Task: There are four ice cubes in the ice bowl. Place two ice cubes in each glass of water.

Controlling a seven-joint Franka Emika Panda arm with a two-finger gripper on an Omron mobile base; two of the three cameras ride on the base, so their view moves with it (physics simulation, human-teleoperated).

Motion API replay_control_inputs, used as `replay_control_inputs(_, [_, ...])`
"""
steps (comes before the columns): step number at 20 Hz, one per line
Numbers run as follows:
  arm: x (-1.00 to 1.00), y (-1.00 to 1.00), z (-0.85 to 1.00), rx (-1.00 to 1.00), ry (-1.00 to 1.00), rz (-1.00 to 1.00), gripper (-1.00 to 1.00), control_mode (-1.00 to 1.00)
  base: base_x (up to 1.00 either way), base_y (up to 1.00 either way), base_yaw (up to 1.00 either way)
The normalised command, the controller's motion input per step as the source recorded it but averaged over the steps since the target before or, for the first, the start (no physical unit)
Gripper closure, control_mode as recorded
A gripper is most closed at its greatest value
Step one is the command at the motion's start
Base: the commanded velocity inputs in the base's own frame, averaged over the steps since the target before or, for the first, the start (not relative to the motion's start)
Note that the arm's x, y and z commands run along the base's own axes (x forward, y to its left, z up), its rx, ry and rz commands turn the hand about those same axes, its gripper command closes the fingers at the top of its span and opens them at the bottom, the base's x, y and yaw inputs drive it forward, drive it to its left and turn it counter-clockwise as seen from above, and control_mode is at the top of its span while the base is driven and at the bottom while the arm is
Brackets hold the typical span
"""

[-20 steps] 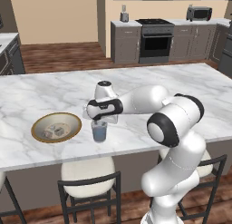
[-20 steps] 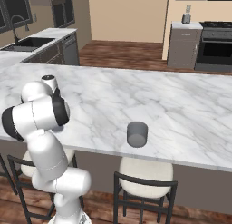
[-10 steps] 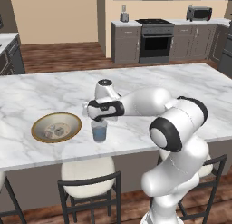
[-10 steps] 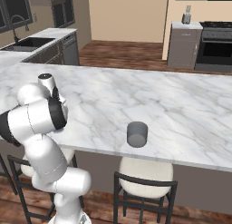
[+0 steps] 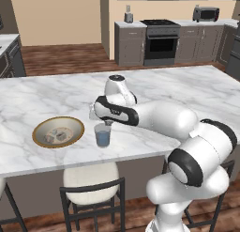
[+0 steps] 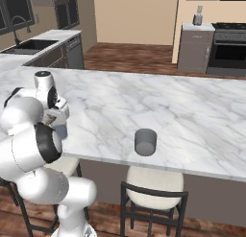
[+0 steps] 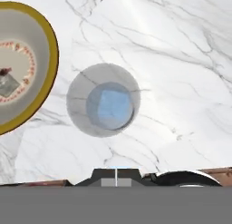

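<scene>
Poised just above the near glass of water [image 5: 102, 135] at the counter's [image 5: 197, 95] front edge: the hand [image 5: 108, 123], jaws closed on nothing visible, forearm level over the marble. Next up, by the look of it: back to the ice bowl [image 5: 58, 132] just beside, cubes [image 5: 55, 135] waiting inside. Farther along the counter, well apart: the second, darker glass [image 6: 145, 142].
</scene>
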Motion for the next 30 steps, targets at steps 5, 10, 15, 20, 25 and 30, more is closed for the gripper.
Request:
replay_control_inputs(5, [-0.86,-0.16,0.0,0.0,0.03,0.25,1.0,-1.0,0.0,0.0,0.0])
replay_control_inputs(10, [-0.09,0.01,0.05,0.0,0.06,0.21,-1.0,-1.0,0.0,0.0,0.0])
replay_control_inputs(15, [0.42,0.01,0.24,0.0,0.13,0.32,-1.0,-1.0,0.0,0.0,0.0])
replay_control_inputs(20, [0.46,0.18,0.2,-0.06,0.1,0.37,-1.0,-1.0,0.0,0.0,0.0])
replay_control_inputs(25, [0.31,0.43,0.0,-0.07,-0.13,0.29,-1.0,-1.0,0.0,0.0,0.0])
replay_control_inputs(30, [0.37,0.61,0.0,-0.03,-0.25,0.33,-1.0,-1.0,0.0,0.0,0.0])
